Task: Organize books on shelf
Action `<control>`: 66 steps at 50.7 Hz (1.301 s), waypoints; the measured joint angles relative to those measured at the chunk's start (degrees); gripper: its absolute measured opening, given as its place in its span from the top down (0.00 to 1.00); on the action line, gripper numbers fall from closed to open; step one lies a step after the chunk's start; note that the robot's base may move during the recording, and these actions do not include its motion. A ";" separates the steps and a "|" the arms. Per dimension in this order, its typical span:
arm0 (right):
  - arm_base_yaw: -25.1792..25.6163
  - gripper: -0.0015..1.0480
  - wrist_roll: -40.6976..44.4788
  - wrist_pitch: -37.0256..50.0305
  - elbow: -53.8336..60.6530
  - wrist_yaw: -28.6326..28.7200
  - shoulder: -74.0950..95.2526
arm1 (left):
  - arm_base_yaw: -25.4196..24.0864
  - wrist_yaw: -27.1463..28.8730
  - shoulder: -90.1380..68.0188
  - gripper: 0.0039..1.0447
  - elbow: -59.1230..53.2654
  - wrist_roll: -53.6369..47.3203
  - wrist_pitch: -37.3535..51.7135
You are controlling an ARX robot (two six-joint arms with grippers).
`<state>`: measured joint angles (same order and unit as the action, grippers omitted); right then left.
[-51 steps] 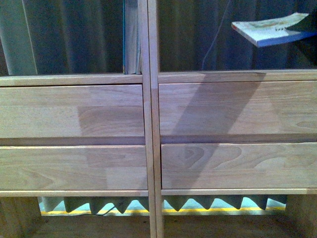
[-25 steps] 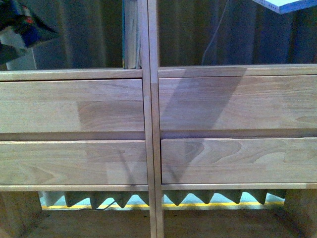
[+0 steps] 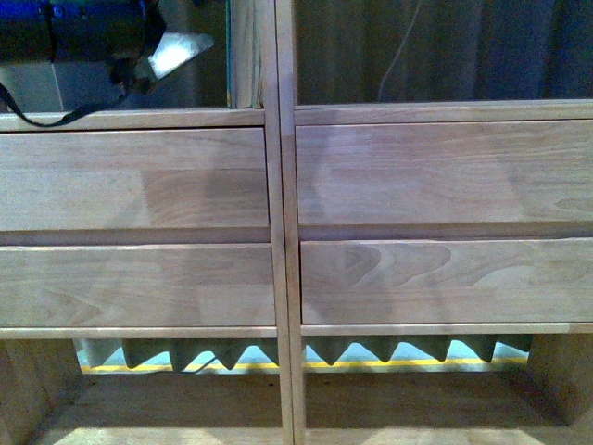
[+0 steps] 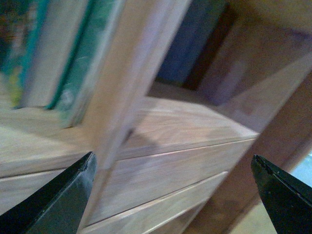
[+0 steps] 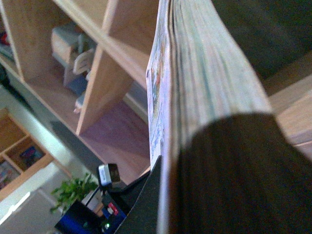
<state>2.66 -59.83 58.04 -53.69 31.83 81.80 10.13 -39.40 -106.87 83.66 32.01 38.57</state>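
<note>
Book (image 5: 214,63) gone from front view — right tool (image 5: 168,195) seemingly clamps it; left tool (image 4: 173,163) spread apart.

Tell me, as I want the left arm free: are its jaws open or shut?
Open. On the left gripper, the two dark fingertips sit far apart, only the shelf showing between them; nothing held.

nothing legible: the print on the book (image 5: 195,78) cover is a blur, as are the shelved books (image 4: 73,58).
</note>
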 joint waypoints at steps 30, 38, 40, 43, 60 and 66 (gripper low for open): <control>-11.30 0.93 -3.32 8.63 1.31 6.36 1.73 | 5.53 -14.93 1.44 0.06 -6.93 32.28 34.32; -16.63 0.93 -1.62 7.19 2.75 3.78 1.53 | 5.38 -12.55 1.75 0.06 -6.56 31.69 32.81; -17.29 0.93 -1.27 6.84 2.78 3.26 1.53 | 5.22 -11.91 1.92 0.10 -6.54 31.10 31.76; -18.05 0.93 -0.61 6.21 2.75 2.38 1.55 | 5.03 -11.10 2.10 0.17 -6.54 30.62 31.15; -21.16 0.93 0.81 2.75 0.11 -0.83 4.52 | 3.96 -8.17 2.49 0.61 -6.58 30.23 32.04; -21.40 0.93 0.77 1.73 -1.75 -1.68 6.49 | 3.56 -7.87 3.08 0.80 -7.13 31.41 32.39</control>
<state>-18.74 -59.07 59.77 -55.44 30.15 88.29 13.69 -47.27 -103.79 76.53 63.42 70.96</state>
